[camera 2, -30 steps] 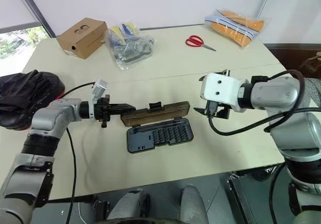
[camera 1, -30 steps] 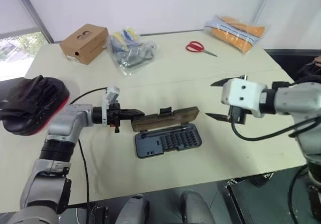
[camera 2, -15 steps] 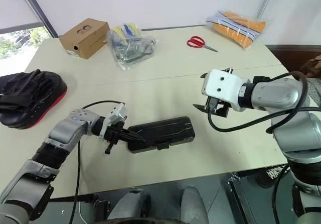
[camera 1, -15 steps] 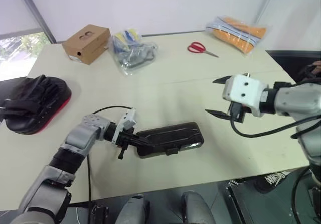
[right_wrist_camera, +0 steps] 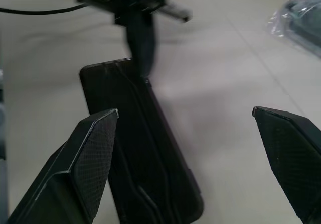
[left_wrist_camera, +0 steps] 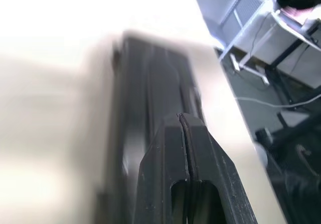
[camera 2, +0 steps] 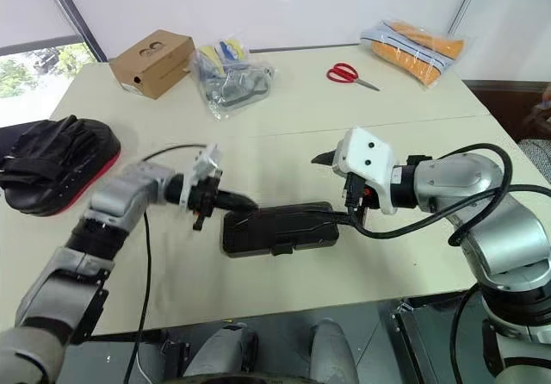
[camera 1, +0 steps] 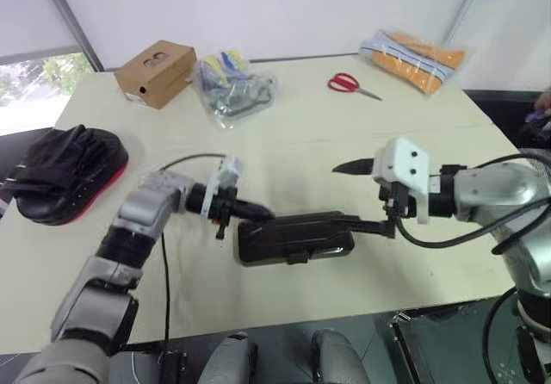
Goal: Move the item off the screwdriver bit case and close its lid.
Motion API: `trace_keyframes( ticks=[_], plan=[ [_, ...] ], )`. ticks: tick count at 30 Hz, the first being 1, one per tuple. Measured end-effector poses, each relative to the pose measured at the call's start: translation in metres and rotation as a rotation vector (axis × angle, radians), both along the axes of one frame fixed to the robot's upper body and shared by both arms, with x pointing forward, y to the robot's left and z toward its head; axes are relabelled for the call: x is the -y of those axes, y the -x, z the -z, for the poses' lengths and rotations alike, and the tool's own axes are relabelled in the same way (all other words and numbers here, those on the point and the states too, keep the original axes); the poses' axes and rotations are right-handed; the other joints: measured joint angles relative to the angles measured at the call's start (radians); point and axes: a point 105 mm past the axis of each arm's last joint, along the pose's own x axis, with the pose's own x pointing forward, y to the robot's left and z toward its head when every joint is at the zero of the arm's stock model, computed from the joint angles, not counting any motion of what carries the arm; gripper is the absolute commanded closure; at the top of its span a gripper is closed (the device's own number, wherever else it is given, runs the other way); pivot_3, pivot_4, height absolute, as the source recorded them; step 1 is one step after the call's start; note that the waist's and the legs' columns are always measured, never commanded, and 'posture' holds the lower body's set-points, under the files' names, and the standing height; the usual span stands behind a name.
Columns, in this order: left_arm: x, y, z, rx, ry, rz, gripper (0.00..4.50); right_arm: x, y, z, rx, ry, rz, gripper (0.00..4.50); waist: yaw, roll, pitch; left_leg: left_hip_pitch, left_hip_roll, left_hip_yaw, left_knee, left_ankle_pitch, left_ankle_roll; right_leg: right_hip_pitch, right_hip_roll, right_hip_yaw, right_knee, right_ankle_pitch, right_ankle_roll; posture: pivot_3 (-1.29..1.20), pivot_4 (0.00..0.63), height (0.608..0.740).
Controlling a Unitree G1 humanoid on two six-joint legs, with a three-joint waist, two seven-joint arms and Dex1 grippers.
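Mitt: far left on the table, well apart from the case.
Left gripper: fingers pressed together, tips at the case's left end.
Bit case: centre near edge, lid down.
Right gripper: fingers spread apart, empty, at the case's right end.

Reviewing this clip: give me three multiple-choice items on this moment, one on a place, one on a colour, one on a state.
1. Where is the black mitt?
A. on the bit case
B. at the table's left edge
C. beside the scissors

2. What colour are the scissors' handles?
A. red
B. blue
C. green

3. How is the bit case's lid?
A. standing upright
B. removed
C. down on the case

Key: 1 B, it lies far left of the bit case. 2 A, red loops show. 3 C, the lid lies flat, hiding the bits.
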Motion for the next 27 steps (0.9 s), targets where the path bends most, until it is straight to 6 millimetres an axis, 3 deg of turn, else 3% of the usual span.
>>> trace_keyframes(
  ticks=[4, 6, 7, 11, 14, 21, 27],
  plan=[
    [0.008, -0.010, -0.008, 0.012, 0.016, -0.003, 4.50, -0.012, 0.009, 0.019, -0.096, -0.023, -0.066, 3.10, -0.006, 0.000, 0.000, -0.003, 0.000, 0.001, 0.000, 0.000, 0.000, -0.003, 0.000, 0.000, 0.000, 0.000, 0.000, 0.00, 0.150, 0.740],
    [0.011, -0.017, -0.002, 0.020, 0.005, -0.022, 4.50, -0.018, 0.013, 0.029, -0.132, -0.029, -0.092, 4.14, -0.006, 0.000, 0.000, -0.003, 0.000, 0.001, 0.000, 0.000, 0.000, -0.003, 0.000, -0.001, 0.000, 0.000, 0.000, 0.00, 0.150, 0.740],
    [0.012, -0.020, 0.004, 0.022, -0.009, -0.031, 4.50, -0.020, 0.016, 0.036, -0.159, -0.024, -0.104, 4.42, -0.006, 0.000, 0.000, -0.003, 0.000, 0.002, 0.000, 0.000, 0.000, -0.003, 0.000, -0.001, 0.000, 0.000, 0.000, 0.00, 0.150, 0.740],
    [0.018, -0.030, 0.034, 0.017, -0.074, -0.076, 4.50, -0.034, 0.024, 0.060, -0.236, -0.022, -0.143, 4.42, -0.005, 0.000, 0.000, -0.005, 0.000, 0.002, 0.001, 0.000, 0.000, -0.004, 0.000, -0.001, 0.000, 0.000, 0.000, 0.00, 0.150, 0.740],
    [0.022, -0.034, 0.045, 0.024, -0.096, -0.094, 4.50, -0.037, 0.026, 0.077, -0.270, 0.006, -0.135, 4.42, -0.004, -0.001, 0.001, -0.005, -0.001, 0.002, 0.002, 0.000, 0.000, -0.004, 0.000, -0.001, 0.000, 0.000, 0.000, 0.00, 0.150, 0.740],
    [0.039, -0.036, 0.058, 0.046, -0.104, -0.098, 4.50, -0.039, 0.028, 0.108, -0.283, 0.091, -0.091, 4.42, -0.001, -0.001, 0.001, -0.005, -0.001, 0.002, 0.002, 0.000, 0.000, -0.004, 0.000, -0.001, 0.000, 0.000, 0.000, 0.00, 0.150, 0.740],
    [0.047, -0.034, 0.064, 0.054, -0.112, -0.085, 4.50, -0.034, 0.016, 0.115, -0.215, 0.135, -0.017, 4.42, -0.003, -0.001, 0.001, -0.005, -0.001, 0.002, 0.002, 0.000, -0.001, -0.004, 0.000, -0.001, 0.000, 0.000, 0.000, 0.00, 0.150, 0.740]
  ],
)
